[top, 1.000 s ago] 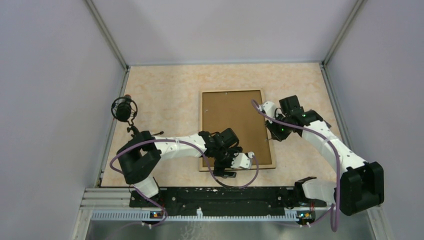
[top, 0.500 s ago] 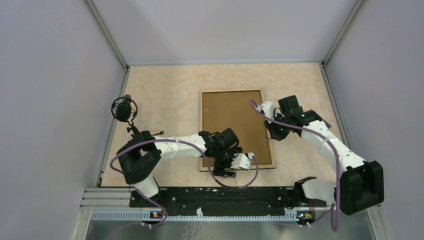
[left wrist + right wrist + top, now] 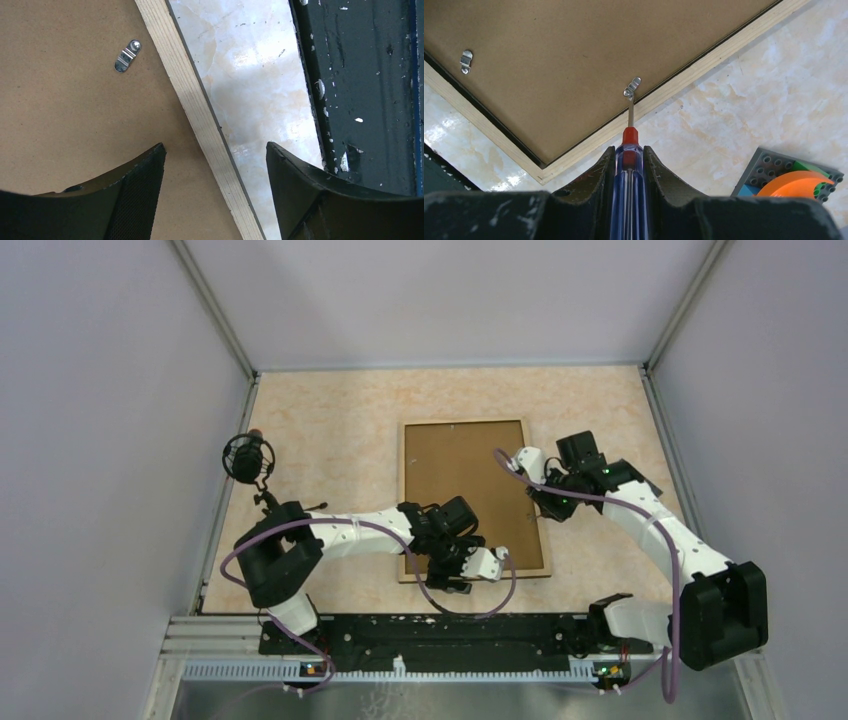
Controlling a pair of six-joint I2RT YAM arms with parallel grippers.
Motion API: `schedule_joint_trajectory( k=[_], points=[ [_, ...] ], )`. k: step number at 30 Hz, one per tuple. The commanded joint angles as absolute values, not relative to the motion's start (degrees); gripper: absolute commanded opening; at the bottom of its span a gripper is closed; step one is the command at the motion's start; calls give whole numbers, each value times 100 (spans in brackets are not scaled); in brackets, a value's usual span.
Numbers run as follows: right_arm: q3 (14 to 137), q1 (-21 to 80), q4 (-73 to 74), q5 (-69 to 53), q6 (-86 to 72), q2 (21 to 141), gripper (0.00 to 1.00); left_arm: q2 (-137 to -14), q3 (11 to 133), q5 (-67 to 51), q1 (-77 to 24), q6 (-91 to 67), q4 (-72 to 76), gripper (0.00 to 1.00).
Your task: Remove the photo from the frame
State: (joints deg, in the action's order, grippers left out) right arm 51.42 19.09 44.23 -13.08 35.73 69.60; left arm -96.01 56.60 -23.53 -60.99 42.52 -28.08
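Observation:
The frame lies face down on the table, its brown board back up inside a pale wooden border. The photo is hidden under that board. My left gripper is open, its fingers straddling the frame's near edge, one over the board and one over the table. My right gripper is shut on a screwdriver with a blue handle and red collar. The screwdriver's tip touches a small metal clip at the frame's right edge. In the top view this gripper is beside that edge.
Three more metal clips sit on the board back. Toy bricks on a grey plate lie on the table right of the frame. A black rail runs along the near edge. A black round object stands at the left.
The left gripper's fingers have drawn slightly closer together. The right arm has shifted a little left, bringing the screwdriver toward the clip. The frame has not moved.

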Motion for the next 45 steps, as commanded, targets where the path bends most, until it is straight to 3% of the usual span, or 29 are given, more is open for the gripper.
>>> schedule_joint_trajectory(
  k=[1, 13, 31, 45],
  points=[
    [4983, 2013, 4653, -2204, 3869, 7242, 0, -10053, 5460, -2434, -6128, 4365, -3124, 78],
    [5056, 2013, 4824, -2737, 4527, 7349, 0, -10055, 5467, -2505, -6095, 4551, -3345, 73],
    [4590, 1995, 3148, -1057, 3420, 6989, 0, -10054, 5467, -2551, -6091, 4517, -3375, 72],
    [4705, 1996, 3810, -1419, 3483, 7128, 0, -10071, 5489, -2558, -6087, 4501, -3401, 72]
  ],
)
